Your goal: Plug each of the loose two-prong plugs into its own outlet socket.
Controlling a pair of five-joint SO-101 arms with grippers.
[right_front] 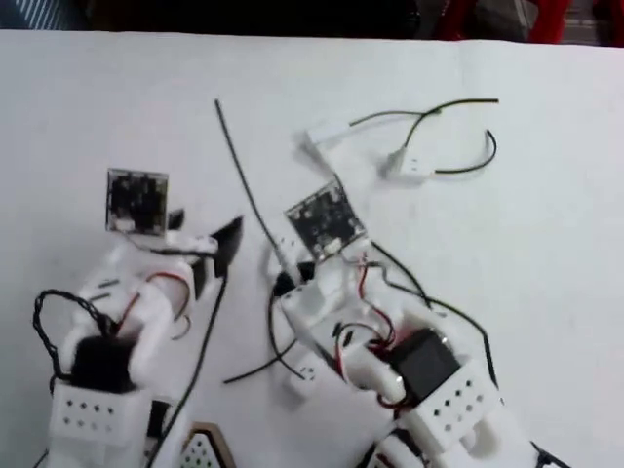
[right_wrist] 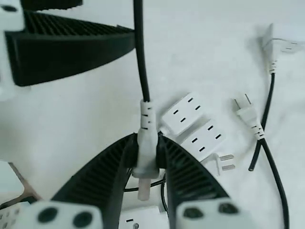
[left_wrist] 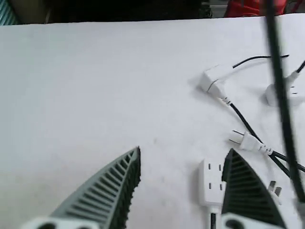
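- My right gripper (right_wrist: 147, 138) is clamped on a white plug (right_wrist: 146, 121). The plug stands upright between the two fingers, and its lower end pokes out below them.
- The held plug's black cord (right_wrist: 138, 57) rises straight up out of the grip.
- Just beyond the right gripper lie a nearer socket block (right_wrist: 206, 137) and a farther socket block (right_wrist: 183, 112). They are side by side, slots facing up.
- A loose two-prong plug (right_wrist: 245, 112) lies flat near those blocks, apart from them, on its own black cord.
- My left gripper (left_wrist: 185, 151) is spread wide and holds nothing. It hangs over the bare white table (left_wrist: 95, 86).
- A white socket block (left_wrist: 209, 183) lies just beside one left finger (left_wrist: 243, 186); I cannot tell whether they touch.
- Ahead of the left gripper a small loose plug (left_wrist: 242, 139) lies with its prongs exposed. A white angled plug (left_wrist: 212, 78) lies farther out.
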